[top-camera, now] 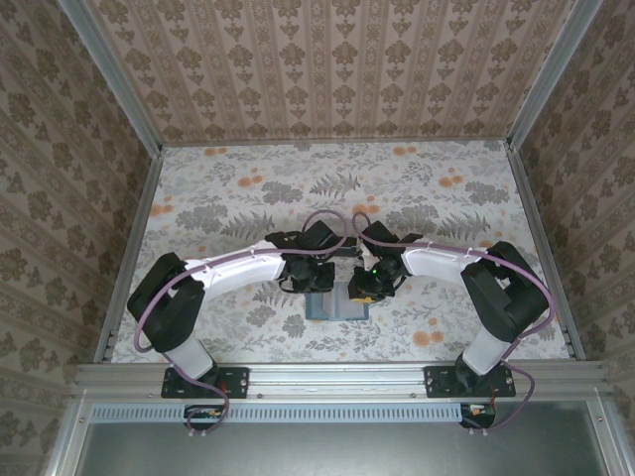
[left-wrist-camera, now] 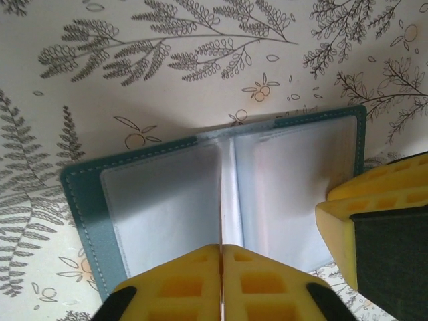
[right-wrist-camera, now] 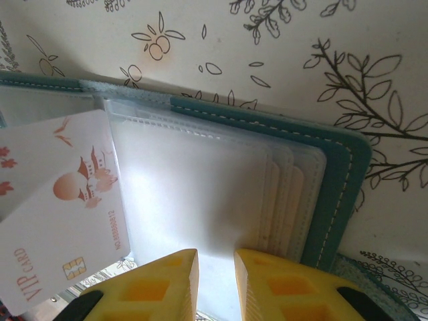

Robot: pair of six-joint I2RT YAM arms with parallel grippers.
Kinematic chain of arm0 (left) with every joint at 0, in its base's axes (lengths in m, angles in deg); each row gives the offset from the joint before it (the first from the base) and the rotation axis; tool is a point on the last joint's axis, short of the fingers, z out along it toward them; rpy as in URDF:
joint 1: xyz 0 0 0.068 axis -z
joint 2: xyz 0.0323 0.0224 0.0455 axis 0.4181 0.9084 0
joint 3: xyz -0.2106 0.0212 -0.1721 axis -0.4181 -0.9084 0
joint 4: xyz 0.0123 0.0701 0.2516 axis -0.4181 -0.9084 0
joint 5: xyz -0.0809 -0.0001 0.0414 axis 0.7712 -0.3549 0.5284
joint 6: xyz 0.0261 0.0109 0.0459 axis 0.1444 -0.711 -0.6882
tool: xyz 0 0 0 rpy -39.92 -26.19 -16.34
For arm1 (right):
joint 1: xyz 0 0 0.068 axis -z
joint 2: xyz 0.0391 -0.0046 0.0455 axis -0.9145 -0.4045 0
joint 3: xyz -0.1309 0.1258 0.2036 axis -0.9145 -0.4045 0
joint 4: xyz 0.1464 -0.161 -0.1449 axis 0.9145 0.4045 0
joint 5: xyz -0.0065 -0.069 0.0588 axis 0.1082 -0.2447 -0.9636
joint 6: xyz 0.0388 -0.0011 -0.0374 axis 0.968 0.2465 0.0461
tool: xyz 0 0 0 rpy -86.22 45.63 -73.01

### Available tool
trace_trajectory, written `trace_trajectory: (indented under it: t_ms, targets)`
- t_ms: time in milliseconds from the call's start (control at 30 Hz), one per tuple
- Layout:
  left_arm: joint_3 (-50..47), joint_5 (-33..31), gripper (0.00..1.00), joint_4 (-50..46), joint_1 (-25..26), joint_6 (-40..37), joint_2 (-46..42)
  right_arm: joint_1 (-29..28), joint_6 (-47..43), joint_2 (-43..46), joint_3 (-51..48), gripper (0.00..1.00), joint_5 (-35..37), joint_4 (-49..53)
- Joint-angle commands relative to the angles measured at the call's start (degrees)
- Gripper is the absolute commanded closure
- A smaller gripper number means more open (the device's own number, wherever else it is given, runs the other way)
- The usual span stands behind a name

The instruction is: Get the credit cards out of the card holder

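**Open card holder between two grippers, one card pinched on the left**

On the left of the floral-patterned worktop [top-camera: 238,198] the left arm reached in toward the centre; the left gripper [left-wrist-camera: 221,257] had its yellow jaws pressed together on the near edge of a thin white plastic credit card [right-wrist-camera: 53,200]; the left wrist camera saw that card edge-on, as a fine line running up over the centre fold; from the right wrist camera its face showed an orange pagoda print, a chip mark and the words VIP CARD, tilted over the left half of the holder.

The small teal-blue folding card holder [left-wrist-camera: 87,200] lay spread open and flat on the worktop near its front edge, between the two grippers; its inside was lined with clear, pale plastic sleeves, stacked in steps on the right half.

At the right, the right gripper [right-wrist-camera: 215,271] sat over the near edge of the holder's right half; its jaws stood narrow, with pale sleeve plastic showing in the gap; whether they pinched it could not be told; one of its yellow fingers [left-wrist-camera: 374,200] overlapped the holder's right border.
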Motion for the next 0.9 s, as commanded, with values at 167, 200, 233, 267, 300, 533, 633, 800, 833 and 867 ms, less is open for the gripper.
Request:
trace_trajectory:
  t_ms: [167,200,233,267,300,533,633,800,833,867]
  targets:
    - [1.48,1.28,0.86,-0.68,1.83,1.13,1.06,-0.15,-1.08,-0.05,0.27,0.76,3.01,4.13]
    - [1.57,1.25,0.86,-0.9,2.09,1.21,1.08,-0.15,-1.02,-0.1,0.28,0.76,3.01,4.04]
    - [1.6,1.12,0.86,-0.93,2.29,1.37,1.13,-0.15,-1.07,-0.1,0.2,0.76,2.91,3.96]
    - [1.57,0.99,0.86,-0.99,2.48,1.56,1.07,-0.15,-0.99,-0.1,0.18,0.76,2.92,3.81]
    - [1.51,0.82,0.85,-1.0,2.53,1.73,1.14,-0.19,-0.99,-0.1,0.15,0.76,2.85,3.77]
    - [1.52,1.5,0.85,-0.59,3.05,2.2,2.21,-0.17,-1.16,-0.1,0.05,0.76,2.92,3.86]
    - [1.81,1.6,0.86,-0.55,3.21,2.27,2.99,-0.15,-1.18,-0.1,0.1,0.76,2.9,3.78]
    - [1.76,1.77,0.89,-0.33,3.32,2.49,3.7,-0.14,-1.16,-0.1,0.02,0.76,2.88,3.69]
    - [1.75,1.77,0.89,-0.32,3.33,2.47,3.7,-0.14,-1.16,-0.1,-0.07,0.76,2.87,3.67]
    - [1.81,1.71,0.9,-0.32,3.32,2.52,3.62,-0.14,-1.16,-0.02,-0.07,0.76,2.91,3.68]
